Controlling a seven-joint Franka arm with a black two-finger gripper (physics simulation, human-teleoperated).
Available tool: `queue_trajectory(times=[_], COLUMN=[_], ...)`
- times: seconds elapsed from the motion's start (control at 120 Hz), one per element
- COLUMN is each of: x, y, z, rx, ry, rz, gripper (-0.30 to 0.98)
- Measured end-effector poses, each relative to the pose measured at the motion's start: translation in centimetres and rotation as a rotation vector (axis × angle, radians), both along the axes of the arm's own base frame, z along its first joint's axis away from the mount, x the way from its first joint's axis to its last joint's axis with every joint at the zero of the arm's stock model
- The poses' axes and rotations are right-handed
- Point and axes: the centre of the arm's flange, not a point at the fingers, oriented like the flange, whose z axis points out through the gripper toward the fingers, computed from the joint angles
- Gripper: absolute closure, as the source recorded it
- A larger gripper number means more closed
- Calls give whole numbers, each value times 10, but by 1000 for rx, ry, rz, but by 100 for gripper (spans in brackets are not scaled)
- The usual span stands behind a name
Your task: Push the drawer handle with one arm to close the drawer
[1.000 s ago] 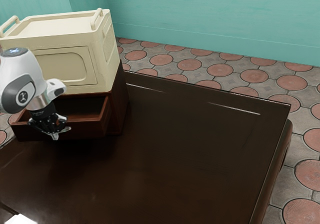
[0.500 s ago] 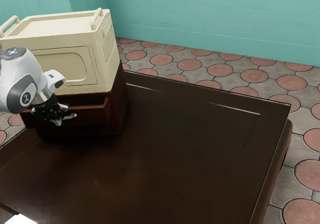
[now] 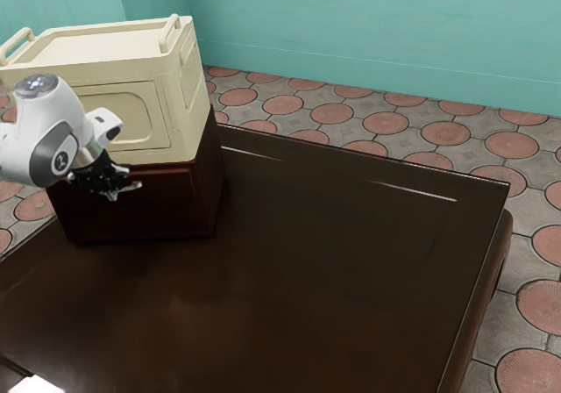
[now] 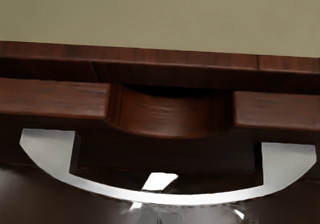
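In the exterior view, my gripper (image 3: 109,184) is at the front of the drawer (image 3: 166,202), which sits nearly closed in the cabinet (image 3: 209,182) under the cream box (image 3: 186,90); I can't tell whether the pincer is apart or together. In the wrist view, the curved silver handle (image 4: 175,199) juts from the drawer; a dark gap lies behind its notch (image 4: 172,115).
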Motion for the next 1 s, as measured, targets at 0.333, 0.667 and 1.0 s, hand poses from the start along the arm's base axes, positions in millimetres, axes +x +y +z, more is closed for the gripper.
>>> queue_trajectory(times=[0.333, 0.667, 1.0], x=[-30, -89, -88], y=[-61, -125, -212], z=[-17, 52, 178], rx=[-35, -50, 2], ry=[108, 183, 189], rz=[-79, -146, -300], gripper=[79, 45, 9])
